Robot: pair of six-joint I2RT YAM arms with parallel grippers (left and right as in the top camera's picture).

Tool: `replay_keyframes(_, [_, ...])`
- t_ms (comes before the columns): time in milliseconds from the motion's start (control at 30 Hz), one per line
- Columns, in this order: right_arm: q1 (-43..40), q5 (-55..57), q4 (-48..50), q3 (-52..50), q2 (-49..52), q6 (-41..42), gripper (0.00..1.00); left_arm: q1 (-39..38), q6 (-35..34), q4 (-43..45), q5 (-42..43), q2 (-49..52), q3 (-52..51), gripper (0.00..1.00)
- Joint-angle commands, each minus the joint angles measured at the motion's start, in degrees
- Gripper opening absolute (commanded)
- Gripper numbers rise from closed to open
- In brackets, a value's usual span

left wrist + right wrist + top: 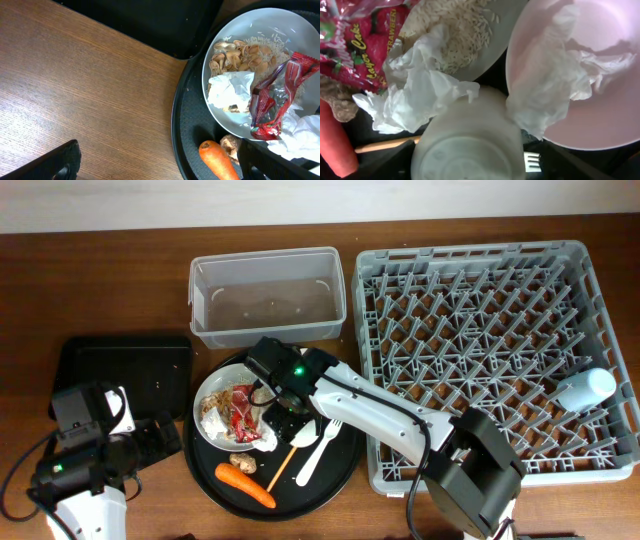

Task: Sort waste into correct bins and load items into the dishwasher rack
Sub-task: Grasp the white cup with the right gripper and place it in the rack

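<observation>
**A:** Left gripper?
**B:** We log its jaws wide apart and empty, above the rim of the big round black tray.
**A:** Right gripper?
**B:** We see its fingers spread either side of the upturned white plastic cup, which sits between the pale grey round plate and the pinkish-white bowl.

Glossy red wrapper, crumpled paper tissues, wood-grain table, clear plastic tub

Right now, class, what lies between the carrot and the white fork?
The wooden chopstick, lying on the round black tray between carrot and fork; the overhead view shows it.
</observation>
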Motion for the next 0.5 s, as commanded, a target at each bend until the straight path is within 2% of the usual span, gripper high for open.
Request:
replay_keyframes(0, [0.42, 0.2, -1.27, -0.04, 0.83, 0.39, 0.71, 0.28, -0.76, 0.11, 0.68, -0.09, 0.92, 0.99])
replay_keyframes(267, [0.33, -1.03, -2.91, 0.33, -0.13, 0.39, 0.55, 0.28, -0.76, 0.11, 0.66, -0.09, 0.92, 0.99])
replay_keyframes(467, [-2.6, -0.52, -11.04, 10.78, -12.02, 0.55, 0.55, 0.28, -0.76, 0.37, 0.66, -0.07, 0.92, 0.99])
